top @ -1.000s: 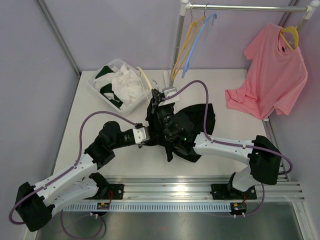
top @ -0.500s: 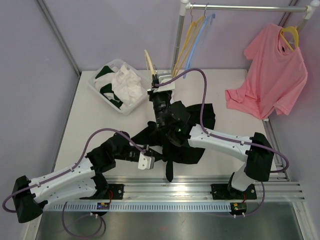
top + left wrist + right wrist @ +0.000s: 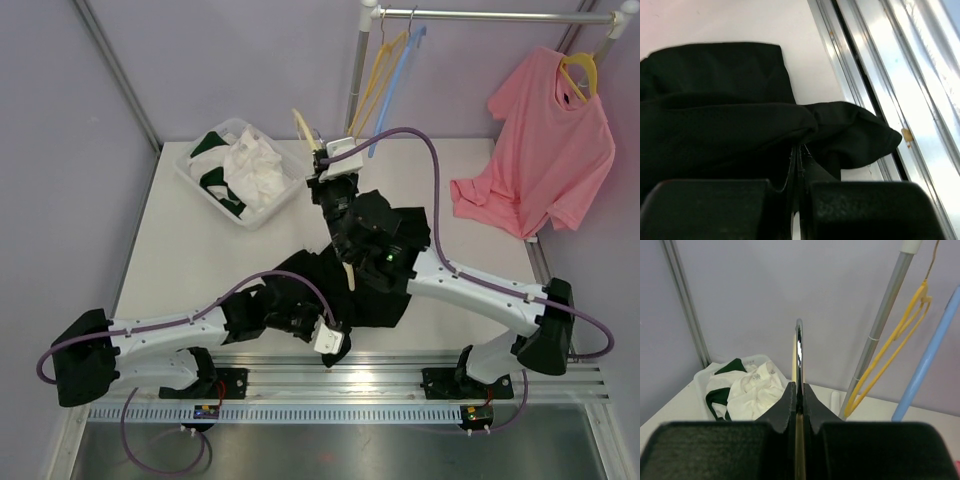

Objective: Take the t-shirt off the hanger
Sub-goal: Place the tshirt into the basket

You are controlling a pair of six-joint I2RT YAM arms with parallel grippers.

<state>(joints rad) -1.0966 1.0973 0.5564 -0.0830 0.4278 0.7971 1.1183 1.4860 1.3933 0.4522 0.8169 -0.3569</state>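
Note:
A black t-shirt (image 3: 385,300) lies crumpled on the white table in front of the arms, with one corner reaching the table's front rail (image 3: 860,135). My left gripper (image 3: 334,347) is down at that near edge, and its jaws (image 3: 799,150) are shut on a fold of the shirt. My right gripper (image 3: 322,168) is raised over the back of the table, shut on a cream hanger (image 3: 303,128). The hanger's thin edge and metal hook (image 3: 798,342) rise straight up from between the right gripper's jaws (image 3: 799,390). The hanger's lower end (image 3: 349,272) shows over the shirt.
A white bin (image 3: 190,170) of white and green clothes sits at the back left. A clothes rack pole (image 3: 357,85) stands at the back with a yellow hanger (image 3: 378,75) and a blue hanger (image 3: 398,80). A pink t-shirt (image 3: 545,150) hangs at the right. An aluminium rail (image 3: 400,365) runs along the front.
My left gripper has pulled back toward the near edge and to the right, dragging the black shirt. My right gripper has carried the cream hanger up and slightly right.

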